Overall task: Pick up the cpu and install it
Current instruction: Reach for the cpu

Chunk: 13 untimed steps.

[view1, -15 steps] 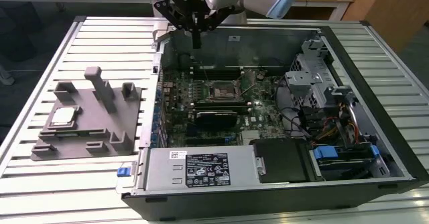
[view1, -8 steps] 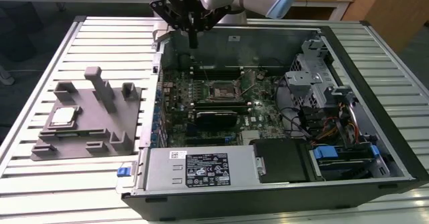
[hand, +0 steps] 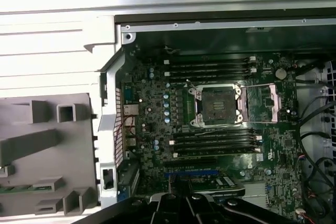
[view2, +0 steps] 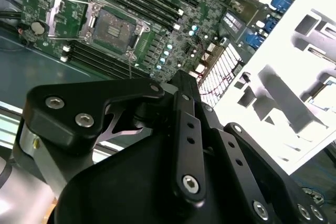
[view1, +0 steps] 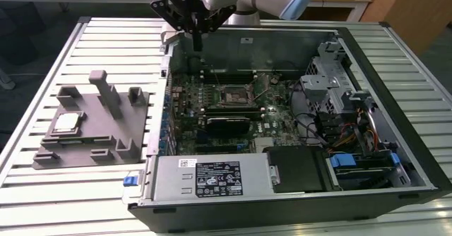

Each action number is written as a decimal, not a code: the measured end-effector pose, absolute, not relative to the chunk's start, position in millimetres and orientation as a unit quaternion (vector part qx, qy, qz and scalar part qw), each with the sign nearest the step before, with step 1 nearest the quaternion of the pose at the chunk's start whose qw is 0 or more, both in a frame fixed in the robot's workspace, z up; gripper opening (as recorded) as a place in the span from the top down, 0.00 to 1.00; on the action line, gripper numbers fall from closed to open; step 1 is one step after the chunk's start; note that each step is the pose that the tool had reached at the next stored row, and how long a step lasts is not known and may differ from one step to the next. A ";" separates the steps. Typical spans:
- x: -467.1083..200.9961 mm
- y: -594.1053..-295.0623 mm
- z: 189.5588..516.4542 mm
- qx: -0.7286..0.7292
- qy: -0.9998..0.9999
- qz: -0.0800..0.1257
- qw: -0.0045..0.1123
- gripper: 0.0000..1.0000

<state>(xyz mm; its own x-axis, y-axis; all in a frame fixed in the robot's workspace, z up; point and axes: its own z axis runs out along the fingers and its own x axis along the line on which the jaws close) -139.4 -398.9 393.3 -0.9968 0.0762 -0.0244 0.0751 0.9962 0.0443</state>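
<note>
Gripper point(view1: 198, 46) hangs fingers-down from my arm above the far wall of the open computer case point(view1: 282, 212), fingers pressed together on nothing; the cpu point(view1: 67, 122) lies on the grey fixture point(view1: 99, 133) beside the case, well apart; the motherboard socket point(view1: 233, 94) stands open.

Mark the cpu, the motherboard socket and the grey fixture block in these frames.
cpu point(view1: 67, 122), exterior view, middle of its silver top.
motherboard socket point(hand: 218, 106), first wrist view, centre of its dark contact field.
fixture block point(view1: 102, 130), exterior view, flat grey base beside the cpu.
</note>
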 end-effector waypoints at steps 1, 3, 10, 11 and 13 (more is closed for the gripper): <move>-140.9 -398.9 393.3 0.038 0.999 0.022 0.013 0.89; -143.7 -398.9 393.4 0.038 0.999 0.022 0.013 0.89; -162.9 -398.9 393.3 0.038 0.999 0.022 0.013 0.89; -164.2 -399.0 393.3 0.038 0.999 0.022 0.013 0.89; -166.5 -398.9 393.3 0.038 0.999 0.022 0.013 0.89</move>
